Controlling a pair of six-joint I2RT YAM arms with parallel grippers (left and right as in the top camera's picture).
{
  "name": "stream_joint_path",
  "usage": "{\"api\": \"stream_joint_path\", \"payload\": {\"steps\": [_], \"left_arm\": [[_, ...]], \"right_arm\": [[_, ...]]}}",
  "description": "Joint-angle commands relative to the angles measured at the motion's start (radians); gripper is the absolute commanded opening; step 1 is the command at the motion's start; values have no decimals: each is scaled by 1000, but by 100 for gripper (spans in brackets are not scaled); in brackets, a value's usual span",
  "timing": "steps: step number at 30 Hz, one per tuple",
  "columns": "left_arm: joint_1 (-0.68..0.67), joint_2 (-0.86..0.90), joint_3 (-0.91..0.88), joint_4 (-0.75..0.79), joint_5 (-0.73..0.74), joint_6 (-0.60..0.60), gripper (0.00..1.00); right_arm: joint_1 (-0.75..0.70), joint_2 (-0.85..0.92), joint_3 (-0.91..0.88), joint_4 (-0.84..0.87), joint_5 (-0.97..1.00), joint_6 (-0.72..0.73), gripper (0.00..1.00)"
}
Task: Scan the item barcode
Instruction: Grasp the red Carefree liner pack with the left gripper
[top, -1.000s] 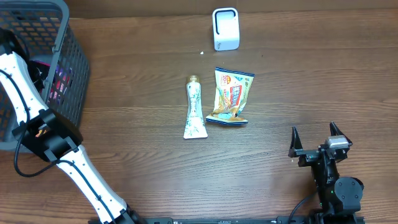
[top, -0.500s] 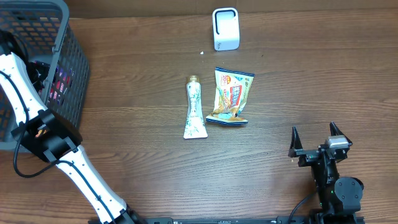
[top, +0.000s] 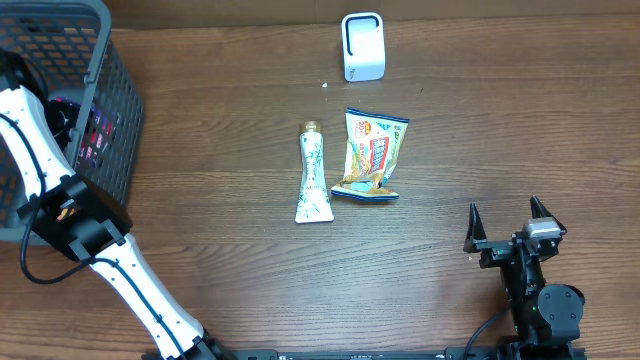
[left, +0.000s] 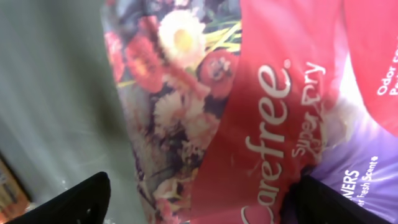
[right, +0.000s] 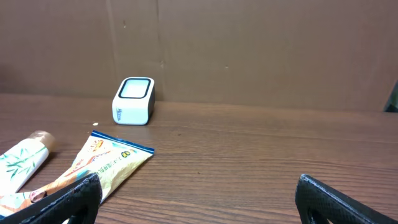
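At ten o'clock on the table (top: 230, 260), inside the grey mesh basket (top: 118, 120), your left gripper (left: 199, 199) is hanging right over the Carefree pack (left: 267, 112). Its two fingers are standing spread wide. The one at seven o'clock in the wrist view is showing a gap to the pack's edge, so I am judging that nothing is pinched yet. The pack is lying in the basket and is filling nearly the whole wrist view. No barcode is showing on the side facing the camera.

You are therefore only at the beginning, in my judgement. The pack is waiting to be gripped, lifted out over the basket wall, carried to the white barcode scanner (top: 362, 46) at twelve o'clock and turned until its code is facing the scanner window.

Your right gripper (top: 503, 215) is resting at four o'clock with its fingers fully apart, holding nothing.

Between basket and scanner, near the centre, a tube (top: 314, 173) and a snack packet (top: 373, 155) are lying side by side, just at six o'clock from the scanner. They are not blocking the scanner itself, but a low carry may be brushing them. The basket wall is the nearer obstacle.
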Motion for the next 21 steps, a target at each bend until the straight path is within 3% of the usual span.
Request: {"api": "stream_joint_path", "payload": {"steps": [1,4,13,21], "left_arm": [[-2,38,-63,10,8,7,81],[-2,38,-68,18,8,43,66],[-2,38,-71,17,8,50,7],[3,11,-48,-2,8,87,4]], "right_arm": [[5,-10,-10,6,3,3,100],[5,-10,-10,6,3,3,100],[5,-10,-10,6,3,3,100],[5,-10,-10,6,3,3,100]]}}
